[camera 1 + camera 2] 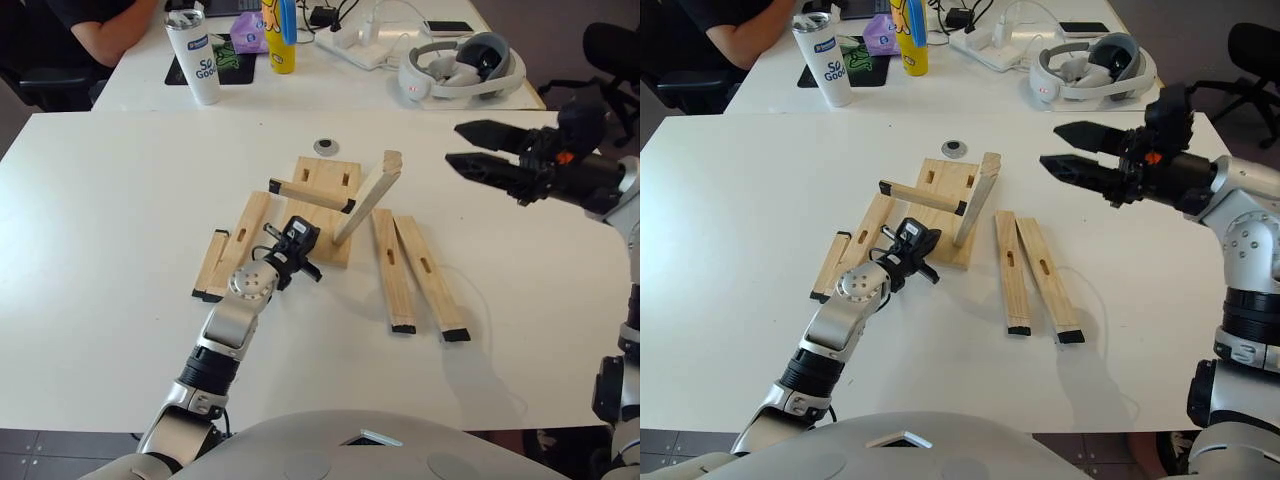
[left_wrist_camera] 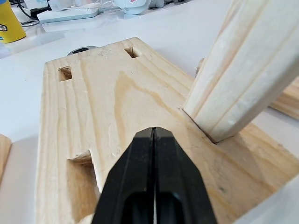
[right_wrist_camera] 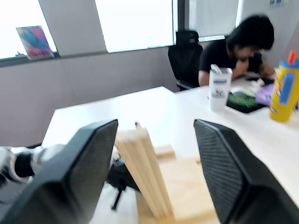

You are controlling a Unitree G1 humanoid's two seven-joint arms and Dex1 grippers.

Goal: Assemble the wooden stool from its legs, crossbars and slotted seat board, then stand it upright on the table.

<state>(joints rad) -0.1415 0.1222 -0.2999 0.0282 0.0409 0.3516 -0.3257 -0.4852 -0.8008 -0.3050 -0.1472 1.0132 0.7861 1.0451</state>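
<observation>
The left gripper [image 2: 153, 135], shut on nothing, sits low over the seat board [image 2: 107, 88], just beside a tilted leg [image 2: 243, 70] that stands in the board. A crossbar [image 1: 310, 194] juts from that leg, above the board. The right gripper [image 1: 455, 144] hangs open, right of the board and apart from the leg's top.

Seat board [image 2: 117, 107]: pale pine, brown grain streaks. Legs [image 1: 430, 275]: same pale wood, black tips. Worktop [image 1: 100, 200]: plain white. Left gripper [image 2: 153, 133] and right gripper [image 1: 453, 143]: black.
</observation>
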